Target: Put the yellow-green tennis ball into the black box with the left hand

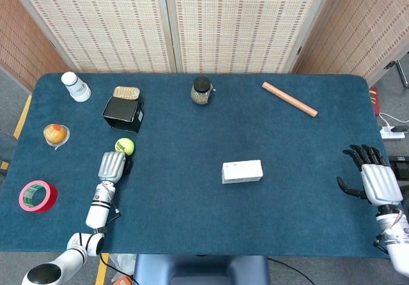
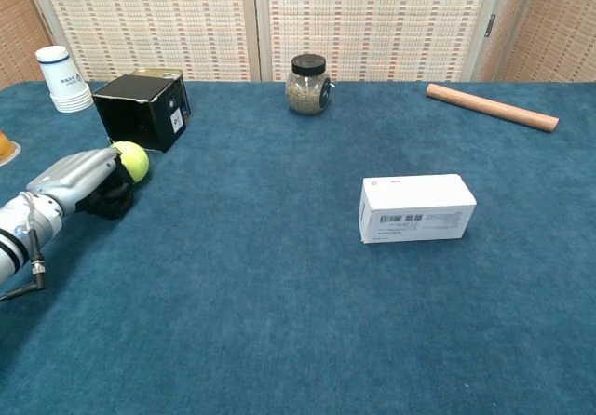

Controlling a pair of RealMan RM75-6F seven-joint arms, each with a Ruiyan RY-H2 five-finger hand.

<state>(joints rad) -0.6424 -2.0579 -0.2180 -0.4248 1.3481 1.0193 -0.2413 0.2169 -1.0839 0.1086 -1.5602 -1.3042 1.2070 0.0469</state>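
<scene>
The yellow-green tennis ball (image 1: pixel 124 146) (image 2: pixel 134 160) lies on the blue table just in front of the black box (image 1: pixel 123 114) (image 2: pixel 142 110), a short gap from it. My left hand (image 1: pixel 112 165) (image 2: pixel 86 180) lies low on the cloth right in front of the ball. Its fingertips touch the ball's near side and partly cover it in the chest view. The fingers are not closed around the ball. My right hand (image 1: pixel 375 181) rests at the table's right edge with its fingers spread, holding nothing.
A tin (image 1: pixel 126 92) sits behind the box, with white cups (image 1: pixel 76 86) to its left. An orange fruit (image 1: pixel 55 133) and a pink tape roll (image 1: pixel 37 195) lie at the left edge. A jar (image 1: pixel 201 91), a wooden stick (image 1: pixel 289 99) and a white carton (image 1: pixel 242 171) stand further right.
</scene>
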